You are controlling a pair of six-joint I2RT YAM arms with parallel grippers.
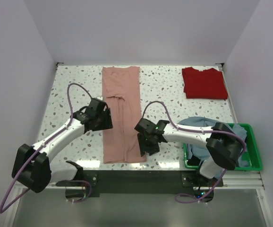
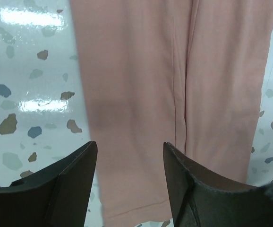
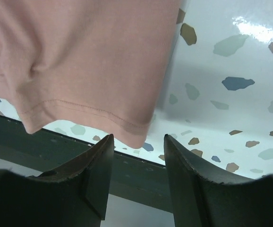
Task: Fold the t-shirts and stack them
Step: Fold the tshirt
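The left gripper [image 2: 129, 153] has its jaws apart and empty, hanging over the left edge of the pink shirt [image 1: 121, 113]. The right gripper [image 3: 139, 142] is likewise parted and holds nothing, just beside that shirt's near right corner, where the hem reaches the table's dark front rail [image 3: 127, 165]. The pink shirt lies as a long, narrow strip down the middle. A folded red shirt [image 1: 205, 82] sits flat at the far right. Blue-grey shirts [image 1: 195, 127] fill the green basket [image 1: 252, 156] at the near right. The table [image 1: 70, 85] is glossy white terrazzo with coloured flecks, throwing back glare. Plain pale walls [image 1: 141, 28] close three sides.
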